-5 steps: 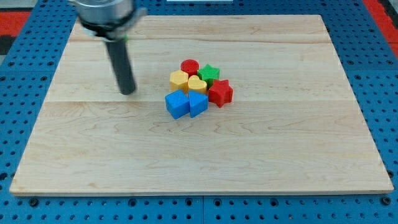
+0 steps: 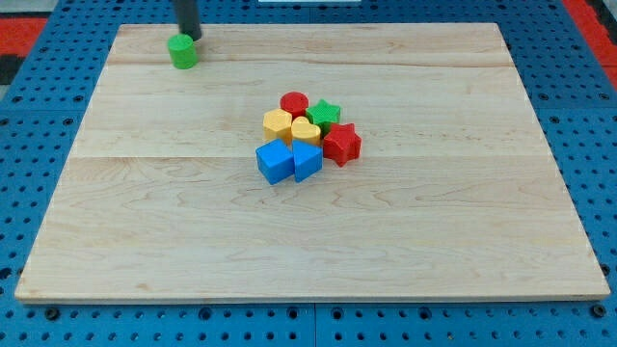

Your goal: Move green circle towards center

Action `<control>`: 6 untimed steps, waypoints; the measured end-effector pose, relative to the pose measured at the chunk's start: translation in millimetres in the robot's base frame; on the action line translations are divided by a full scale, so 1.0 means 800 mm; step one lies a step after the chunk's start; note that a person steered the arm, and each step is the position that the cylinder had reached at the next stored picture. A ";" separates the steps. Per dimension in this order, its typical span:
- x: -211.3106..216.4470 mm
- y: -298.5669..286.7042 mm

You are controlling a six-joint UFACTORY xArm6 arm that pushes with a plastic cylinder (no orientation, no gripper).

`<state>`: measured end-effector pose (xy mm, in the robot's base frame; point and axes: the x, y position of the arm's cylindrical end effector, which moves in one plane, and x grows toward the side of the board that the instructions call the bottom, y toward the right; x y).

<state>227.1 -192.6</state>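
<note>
Camera view shows my tip (image 2: 190,37), a bare rod grasping nothing, touching the green circle (image 2: 181,51)'s top edge; light, rigid, likely slides easily.

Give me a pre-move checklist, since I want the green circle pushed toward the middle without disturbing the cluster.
1. My tip visible: ok, at the view's top left.
2. Tip behind the green circle, on its far side from the centre: ok, just above it, slightly right.
3. Tip touching the circle: cannot tell.
4. Path toward the centre over the wooden board: ok at first, bare wood.
5. Centre free: not ok, the red circle, yellow heart and blue cube cluster there.
6. Circle on the board: ok, near the top edge.
</note>
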 end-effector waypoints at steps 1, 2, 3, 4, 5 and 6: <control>0.033 -0.042; 0.065 -0.030; 0.027 -0.033; 0.033 0.000; 0.065 0.026; 0.100 0.049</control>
